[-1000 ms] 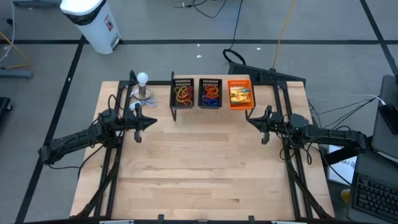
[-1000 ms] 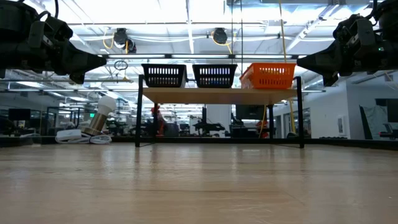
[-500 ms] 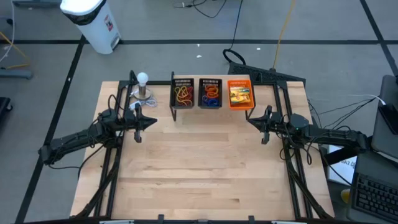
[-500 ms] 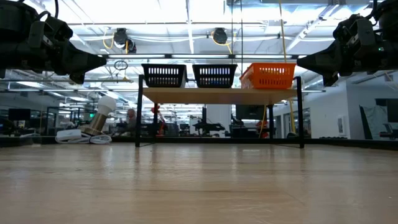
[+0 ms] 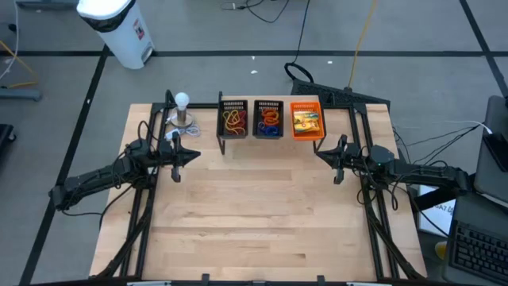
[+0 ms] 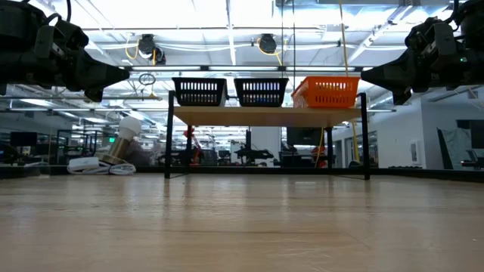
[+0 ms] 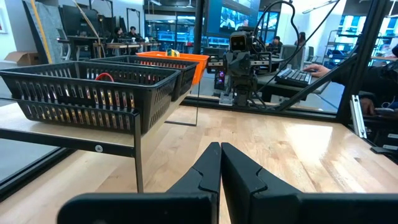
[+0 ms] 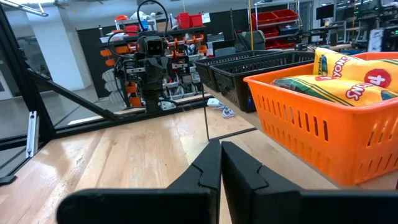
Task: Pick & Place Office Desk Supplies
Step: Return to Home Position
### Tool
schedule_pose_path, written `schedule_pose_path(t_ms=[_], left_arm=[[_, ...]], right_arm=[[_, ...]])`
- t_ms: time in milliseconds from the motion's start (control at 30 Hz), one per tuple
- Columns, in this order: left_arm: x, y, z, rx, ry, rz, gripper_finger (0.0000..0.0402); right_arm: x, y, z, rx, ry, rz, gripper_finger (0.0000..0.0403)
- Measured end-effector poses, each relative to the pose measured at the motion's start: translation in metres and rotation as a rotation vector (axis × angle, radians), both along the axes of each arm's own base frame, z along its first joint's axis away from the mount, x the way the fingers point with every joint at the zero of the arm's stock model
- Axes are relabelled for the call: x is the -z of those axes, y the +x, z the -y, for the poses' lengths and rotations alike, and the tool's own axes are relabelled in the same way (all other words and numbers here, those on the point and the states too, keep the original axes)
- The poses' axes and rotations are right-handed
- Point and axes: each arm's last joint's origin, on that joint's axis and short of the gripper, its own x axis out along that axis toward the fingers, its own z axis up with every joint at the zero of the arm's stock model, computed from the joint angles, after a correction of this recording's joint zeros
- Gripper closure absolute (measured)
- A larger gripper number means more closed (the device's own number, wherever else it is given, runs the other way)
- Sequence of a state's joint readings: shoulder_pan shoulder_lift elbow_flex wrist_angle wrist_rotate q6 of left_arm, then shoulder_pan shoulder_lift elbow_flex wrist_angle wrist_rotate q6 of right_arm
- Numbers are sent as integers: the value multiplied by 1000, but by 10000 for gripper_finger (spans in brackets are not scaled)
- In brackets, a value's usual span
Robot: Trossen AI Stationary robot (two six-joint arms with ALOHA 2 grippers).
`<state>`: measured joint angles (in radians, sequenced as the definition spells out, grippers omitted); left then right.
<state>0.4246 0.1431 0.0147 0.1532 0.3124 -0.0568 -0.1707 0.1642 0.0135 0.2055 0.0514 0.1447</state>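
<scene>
Rubber bands lie in two black mesh trays: yellow, orange and red loops [image 5: 232, 119] in the left one, blue, red and orange loops [image 5: 270, 120] in the middle one. Yellow packets [image 5: 306, 119] [image 8: 348, 78] lie in the orange tray [image 8: 298, 127]. All three trays stand on a raised shelf [image 6: 265, 116] at the table's far side. My left gripper [image 5: 197, 156] [image 7: 221, 149] is shut and hovers level, near and left of the shelf. My right gripper [image 5: 317, 153] [image 8: 221, 147] is shut and hovers level, near and right of it. Neither holds anything.
A white light bulb on a small stand [image 5: 183, 103] sits at the table's far left. The shelf's black legs [image 6: 168, 136] reach down to the wooden tabletop [image 5: 254, 214]. A white bin [image 5: 119, 28] and cables lie on the floor beyond the table.
</scene>
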Motion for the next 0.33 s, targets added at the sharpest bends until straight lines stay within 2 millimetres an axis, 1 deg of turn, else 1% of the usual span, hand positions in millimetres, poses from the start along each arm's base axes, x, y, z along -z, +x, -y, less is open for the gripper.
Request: schedule_pose_path(t_ms=[333], left_arm=[[0,0,0,0,0,0,392]], right_arm=[[0,0,0,0,0,0,400]])
